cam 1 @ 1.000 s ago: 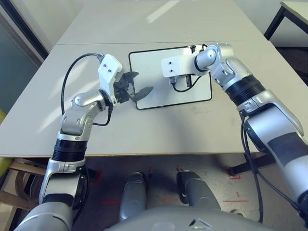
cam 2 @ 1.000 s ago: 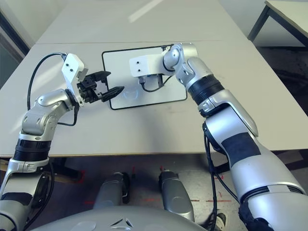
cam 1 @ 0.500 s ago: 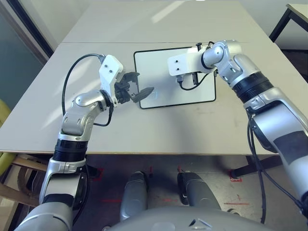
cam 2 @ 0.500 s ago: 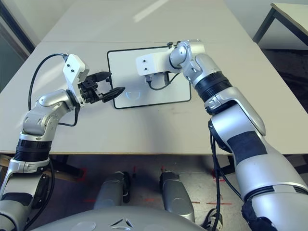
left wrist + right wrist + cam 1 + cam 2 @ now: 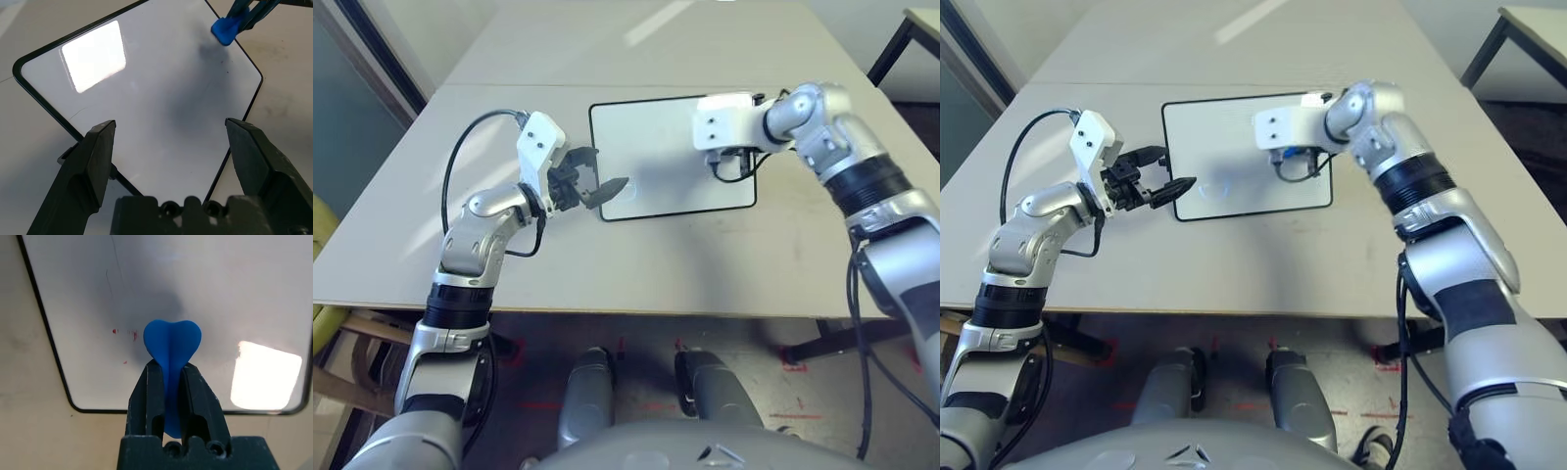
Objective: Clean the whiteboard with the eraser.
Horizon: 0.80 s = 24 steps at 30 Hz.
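Note:
The whiteboard (image 5: 656, 162) lies flat on the table, glossy white with a thin black frame. My right gripper (image 5: 170, 369) is shut on the blue eraser (image 5: 172, 343), whose rounded end points down at the board near its near right corner. A few small red specks (image 5: 133, 334) show on the board beside the eraser. In the head view the right gripper (image 5: 732, 160) hangs over the board's right part. My left gripper (image 5: 603, 170) stands open and holds nothing, hovering at the board's near left corner. The left wrist view shows the eraser (image 5: 225, 30) across the board.
The board lies on a beige table (image 5: 636, 264) with a seam (image 5: 509, 86) running across behind it. The table's front edge is close to me. Another table's leg (image 5: 891, 44) stands at the far right. A black cable (image 5: 460, 147) loops off my left arm.
My right arm has carried the eraser to the right, from the board's middle to its right part. The left gripper has stayed open at the near left corner.

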### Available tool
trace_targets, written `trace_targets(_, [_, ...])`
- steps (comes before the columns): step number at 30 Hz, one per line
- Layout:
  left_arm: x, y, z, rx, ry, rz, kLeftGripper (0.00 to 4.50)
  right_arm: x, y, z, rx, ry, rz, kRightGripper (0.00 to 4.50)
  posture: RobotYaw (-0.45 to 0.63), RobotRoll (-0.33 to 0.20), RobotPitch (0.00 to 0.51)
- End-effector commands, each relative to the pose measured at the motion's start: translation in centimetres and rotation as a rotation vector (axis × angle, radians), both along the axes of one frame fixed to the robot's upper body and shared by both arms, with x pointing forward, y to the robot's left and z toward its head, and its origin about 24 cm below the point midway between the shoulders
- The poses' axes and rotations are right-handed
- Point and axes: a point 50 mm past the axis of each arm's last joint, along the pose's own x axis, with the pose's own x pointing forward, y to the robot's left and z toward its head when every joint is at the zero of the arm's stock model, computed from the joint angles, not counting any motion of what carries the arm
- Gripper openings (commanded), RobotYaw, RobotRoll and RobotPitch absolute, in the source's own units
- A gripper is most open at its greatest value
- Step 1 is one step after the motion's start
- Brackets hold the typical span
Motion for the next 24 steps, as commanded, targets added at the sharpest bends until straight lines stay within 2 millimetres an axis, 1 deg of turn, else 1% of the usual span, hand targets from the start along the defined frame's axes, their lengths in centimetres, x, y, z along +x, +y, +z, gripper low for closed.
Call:
trace_targets(1, [-0.1,0.0,-0.2,0.008,0.008,-0.007,4.50,-1.8,-1.8,1.6,0.063,0.065,-0.004,0.19,-0.10,0.000,0.110])
trace_targets(3, [0.0,-0.1,-0.2,0.006,0.009,-0.008,4.50,-2.5,-3.1,1.8,0.074,0.093,-0.033,0.19,-0.12,0.000,0.113])
trace_targets(6, [0.1,-0.2,-0.2,0.005,0.008,-0.011,4.50,-3.0,-5.6,1.3,0.059,0.124,-0.140,0.19,-0.12,0.000,0.113])
trace_targets(8, [0.2,-0.2,-0.2,0.004,0.007,-0.012,4.50,-3.1,-6.8,0.8,0.062,0.138,-0.196,0.19,-0.13,0.000,0.112])
trace_targets(10, [0.2,-0.2,-0.2,0.004,0.007,-0.012,4.50,-3.0,-7.4,0.5,0.059,0.121,-0.226,0.19,-0.13,0.000,0.110])
trace_targets(14, [0.3,-0.2,-0.2,0.006,0.009,-0.014,4.50,-2.5,-6.5,0.0,0.025,0.019,-0.167,0.19,-0.14,0.000,0.107])
trace_targets(16, [0.3,-0.2,-0.2,0.006,0.008,-0.015,4.50,-2.3,-5.9,-0.7,-0.009,-0.009,-0.145,0.19,-0.14,0.000,0.107])
trace_targets(19, [0.5,-0.3,-0.2,0.008,0.005,-0.019,4.50,-1.8,-4.0,-2.0,-0.012,-0.026,-0.095,0.19,-0.14,0.000,0.101])
trace_targets(24, [0.6,-0.3,0.0,0.011,0.001,-0.023,4.50,-1.4,-2.3,-2.8,-0.011,-0.037,-0.056,0.19,-0.14,0.000,0.097])
